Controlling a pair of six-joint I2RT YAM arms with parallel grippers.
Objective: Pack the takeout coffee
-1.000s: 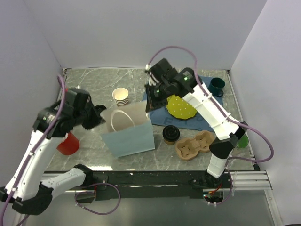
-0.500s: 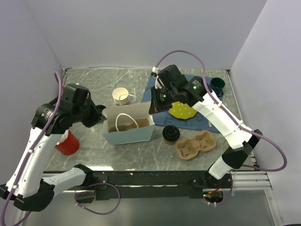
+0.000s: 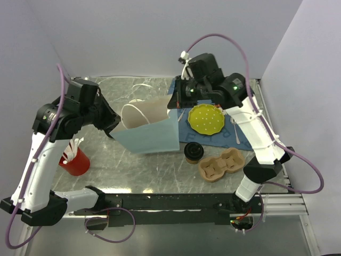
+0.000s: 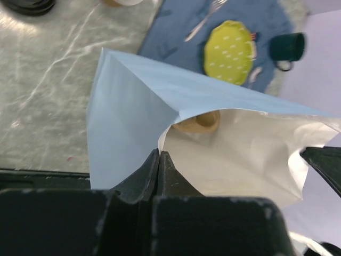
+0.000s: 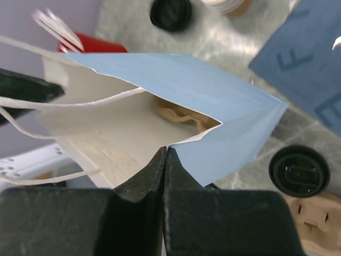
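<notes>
Tightly closed on opposite paper bag [image 3: 153,136] rims: left tool [image 4: 159,156], right tool [image 5: 165,152].

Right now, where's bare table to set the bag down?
Bare: the table strip between red cup and takeout coffee, in front of the bag; also the back-left corner. Crowded: right side, with blue mat, yellow plate, cup carrier.
</notes>
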